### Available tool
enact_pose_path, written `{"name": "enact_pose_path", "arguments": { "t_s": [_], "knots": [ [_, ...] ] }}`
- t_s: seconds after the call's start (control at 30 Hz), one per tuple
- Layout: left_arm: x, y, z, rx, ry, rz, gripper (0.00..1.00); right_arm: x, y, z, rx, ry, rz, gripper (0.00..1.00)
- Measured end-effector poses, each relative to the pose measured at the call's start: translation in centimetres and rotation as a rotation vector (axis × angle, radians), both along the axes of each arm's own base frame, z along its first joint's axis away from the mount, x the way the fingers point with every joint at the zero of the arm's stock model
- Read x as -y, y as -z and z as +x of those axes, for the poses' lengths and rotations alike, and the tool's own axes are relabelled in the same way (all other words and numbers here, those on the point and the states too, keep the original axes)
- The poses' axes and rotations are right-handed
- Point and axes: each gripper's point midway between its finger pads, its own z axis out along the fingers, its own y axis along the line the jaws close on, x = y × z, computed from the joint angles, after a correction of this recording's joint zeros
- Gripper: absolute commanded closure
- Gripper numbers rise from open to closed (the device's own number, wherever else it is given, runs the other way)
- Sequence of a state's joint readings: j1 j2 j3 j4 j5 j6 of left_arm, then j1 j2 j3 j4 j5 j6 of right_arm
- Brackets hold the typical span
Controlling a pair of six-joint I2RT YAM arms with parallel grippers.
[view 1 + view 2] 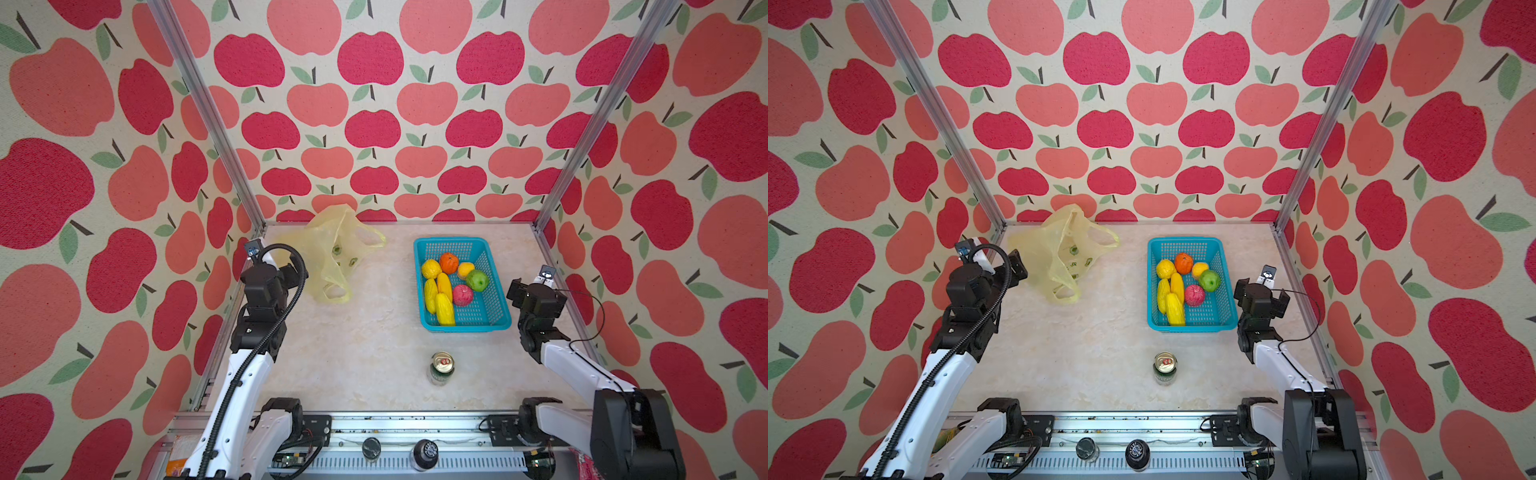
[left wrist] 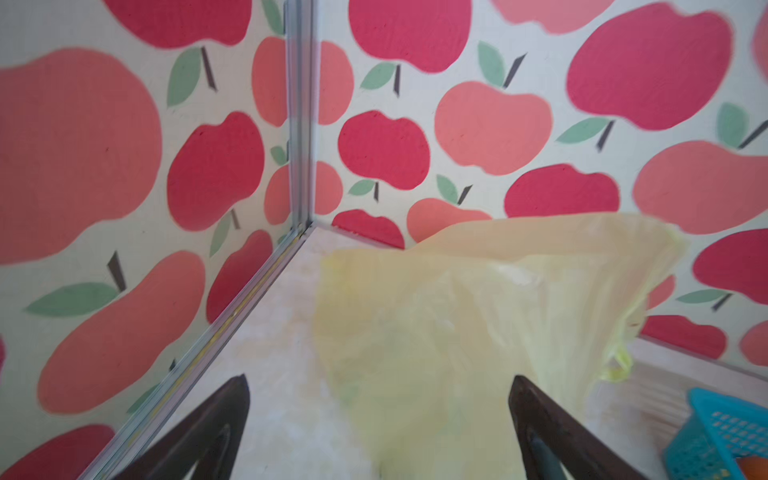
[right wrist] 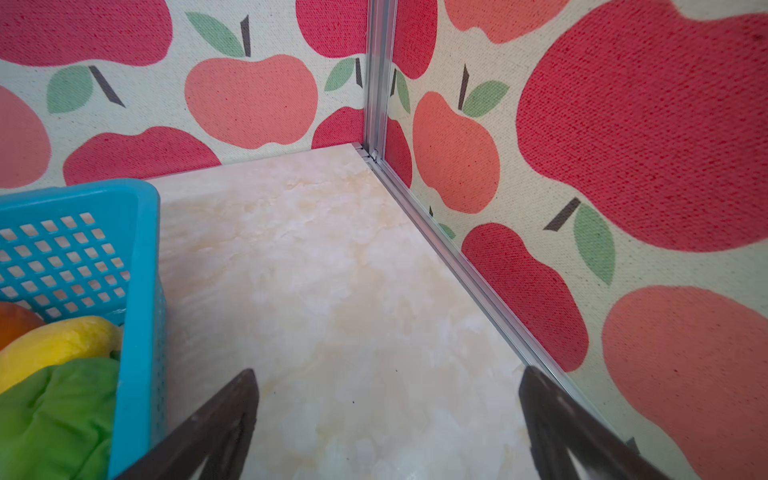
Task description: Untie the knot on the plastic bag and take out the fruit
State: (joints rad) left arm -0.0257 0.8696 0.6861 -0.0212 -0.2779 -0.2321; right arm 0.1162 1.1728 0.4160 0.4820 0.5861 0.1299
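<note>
The pale yellow plastic bag (image 1: 332, 249) (image 1: 1054, 249) lies slack and crumpled at the table's back left. No knot shows; its two loop handles lie apart. The fruit (image 1: 451, 286) sits in a turquoise basket (image 1: 461, 243): an orange, a lemon, a yellow-orange piece, a green one, a pink-red one and three long yellow ones. My left gripper (image 2: 378, 378) (image 1: 1017, 266) is open just left of the bag, the plastic (image 2: 457, 311) ahead of its jaws and nothing gripped. My right gripper (image 3: 386, 374) (image 1: 1261, 289) is open over bare table beside the basket (image 3: 137, 291), by the right wall.
A green drink can (image 1: 441, 368) stands upright in front of the basket, near the table's middle front. Two dark bottle tops (image 1: 371, 449) (image 1: 424, 453) sit at the front rail. Apple-print walls with metal frame posts close the left, back and right sides.
</note>
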Motion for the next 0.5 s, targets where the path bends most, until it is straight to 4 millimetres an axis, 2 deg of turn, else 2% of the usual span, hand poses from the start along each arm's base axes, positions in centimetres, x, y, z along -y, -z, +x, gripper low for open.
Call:
{"name": "enact_pose_path", "arguments": {
  "t_s": [0.1, 0.17, 0.33, 0.5],
  "knots": [
    [-3.1, 8.6, -1.7, -0.168, -0.142, 0.013, 0.01, 0.0, 1.5, 0.7, -0.031, 0.0, -0.011, 0.01],
    [-4.4, 11.8, -2.3, -0.236, -0.185, 0.012, 0.01, 0.0, 1.8, 1.2, -0.023, 0.001, -0.007, 0.01],
    [-4.9, 14.5, -0.4, -0.261, -0.177, 0.025, 0.01, 0.0, 1.7, 2.2, 0.029, 0.002, -0.005, 0.01],
    [-5.0, 17.6, 1.4, -0.366, -0.164, 0.031, 0.01, 0.0, 1.6, 2.5, 0.078, 0.004, -0.006, 0.01]
  ]
}}
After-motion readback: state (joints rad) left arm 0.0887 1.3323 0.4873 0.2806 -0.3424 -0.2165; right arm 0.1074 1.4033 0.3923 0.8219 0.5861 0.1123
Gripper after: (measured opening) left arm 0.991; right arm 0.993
